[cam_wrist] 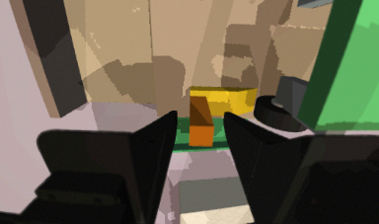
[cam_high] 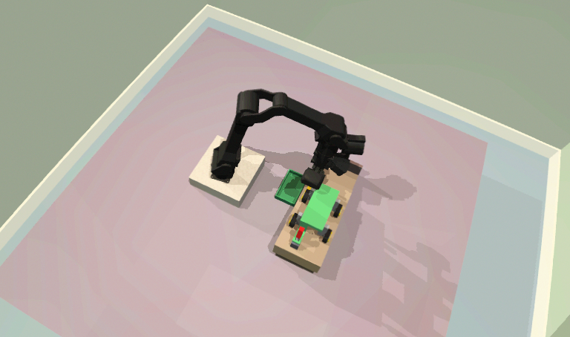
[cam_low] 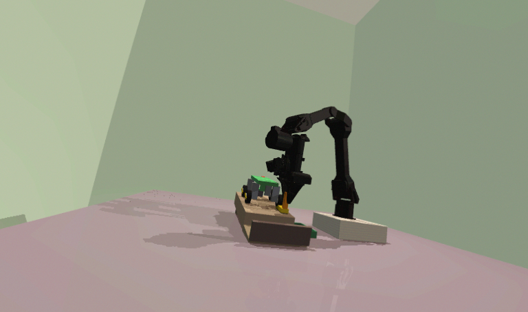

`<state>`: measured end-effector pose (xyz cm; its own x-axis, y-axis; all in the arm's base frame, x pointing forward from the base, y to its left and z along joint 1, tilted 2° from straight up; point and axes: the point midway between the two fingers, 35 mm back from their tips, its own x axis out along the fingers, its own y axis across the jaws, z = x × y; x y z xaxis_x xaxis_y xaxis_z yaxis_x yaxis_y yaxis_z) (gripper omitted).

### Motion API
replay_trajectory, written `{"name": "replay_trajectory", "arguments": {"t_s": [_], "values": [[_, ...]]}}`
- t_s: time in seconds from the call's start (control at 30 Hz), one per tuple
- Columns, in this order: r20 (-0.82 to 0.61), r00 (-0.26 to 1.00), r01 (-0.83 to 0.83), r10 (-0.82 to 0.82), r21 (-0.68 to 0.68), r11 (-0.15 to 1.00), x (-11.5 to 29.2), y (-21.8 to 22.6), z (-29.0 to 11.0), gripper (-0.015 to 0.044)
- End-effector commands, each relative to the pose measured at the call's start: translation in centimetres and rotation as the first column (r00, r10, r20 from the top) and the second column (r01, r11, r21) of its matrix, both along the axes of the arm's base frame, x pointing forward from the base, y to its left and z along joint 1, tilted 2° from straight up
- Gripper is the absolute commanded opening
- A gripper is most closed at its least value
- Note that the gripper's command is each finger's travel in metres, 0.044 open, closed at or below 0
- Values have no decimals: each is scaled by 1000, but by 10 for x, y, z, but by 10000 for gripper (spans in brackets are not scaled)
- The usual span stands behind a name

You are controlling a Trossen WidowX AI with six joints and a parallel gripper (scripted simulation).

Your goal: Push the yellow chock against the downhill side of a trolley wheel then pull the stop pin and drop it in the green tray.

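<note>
The green-topped trolley [cam_high: 319, 207] [cam_low: 265, 180] [cam_wrist: 351, 71] stands on the ramp [cam_high: 299, 257] [cam_wrist: 113, 41]. The red-headed stop pin [cam_high: 300, 232] stands at its uphill end. The yellow chock [cam_low: 282, 210] [cam_wrist: 234, 102] sits on the ramp's tray-side edge, downhill of the trolley's near wheel [cam_wrist: 276, 114]. It looks very close to that wheel; contact cannot be told. Its black rubber base cannot be made out. My gripper [cam_low: 289, 202] [cam_wrist: 200, 116] is open around the orange handle [cam_low: 285, 201] [cam_wrist: 201, 135], with a gap on each side. The green tray [cam_high: 286, 200] [cam_low: 313, 233] lies beside the ramp.
A dark end board [cam_low: 280, 233] [cam_wrist: 51, 41] closes the ramp's downhill end. The arm's pale base block [cam_high: 248, 182] [cam_low: 361, 233] stands beyond the tray. The trolley body rises close beside my right finger in the wrist view.
</note>
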<state>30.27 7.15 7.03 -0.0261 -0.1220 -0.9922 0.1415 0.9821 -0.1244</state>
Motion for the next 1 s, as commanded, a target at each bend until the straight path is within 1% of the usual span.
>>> {"name": "replay_trajectory", "arguments": {"t_s": [0.0,0.53,0.57,0.67,0.7,0.77,0.8,0.97], "values": [[6,1000,2,-2,-2,1000,1,2,13,190],[6,1000,1,-1,-3,1000,2,8,58,190],[2,1000,-3,3,-1,1000,1,7,50,216],[2,1000,-3,3,-1,1000,1,7,50,295],[11,1000,0,0,-1,1000,2,8,51,269],[84,996,22,-22,0,1000,10,11,58,216],[105,994,-2,3,-5,1000,13,8,61,190],[74,980,-179,182,-42,983,20,-15,66,190]]}}
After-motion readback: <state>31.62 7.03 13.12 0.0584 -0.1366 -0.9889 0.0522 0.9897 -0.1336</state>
